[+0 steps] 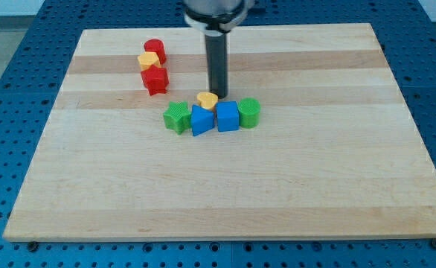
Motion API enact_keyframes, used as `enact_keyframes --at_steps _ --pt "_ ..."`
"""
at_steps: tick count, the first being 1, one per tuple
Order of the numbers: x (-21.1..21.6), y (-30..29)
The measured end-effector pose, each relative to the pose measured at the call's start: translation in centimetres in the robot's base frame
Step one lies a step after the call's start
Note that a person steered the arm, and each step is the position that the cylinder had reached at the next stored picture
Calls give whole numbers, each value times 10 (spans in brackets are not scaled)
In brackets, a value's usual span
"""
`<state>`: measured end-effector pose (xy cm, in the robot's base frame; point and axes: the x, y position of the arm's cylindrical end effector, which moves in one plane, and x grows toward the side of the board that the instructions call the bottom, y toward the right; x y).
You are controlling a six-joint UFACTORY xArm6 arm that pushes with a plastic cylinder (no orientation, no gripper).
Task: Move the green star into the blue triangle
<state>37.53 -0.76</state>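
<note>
Camera view: the green star [176, 117] touches the blue triangle [201, 120] near the board's [203, 201] middle, beside a blue cube [228, 117] and green cylinder [249, 112]. Behind, a yellow heart [207, 100] meets my tip [217, 94], a bare rod with no claw.

Single camera view, set in front of and above the tabletop [225, 193], looking obliquely down toward 12 o'clock. The whole board is framed at moderate distance, its far edge narrower than its near edge, with blue perforated base [10, 45] visible on every side. The arm's rod [216, 67] enters from 12 o'clock, cropped by the view's top. No second view is provided.
</note>
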Motion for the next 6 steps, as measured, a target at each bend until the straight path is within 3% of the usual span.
enact_keyframes --at_steps 1,2,3,4,6 --pt "-3 -20" --pt "-10 -89" --pt "21 -127" --pt "35 -120" --pt "34 -31"
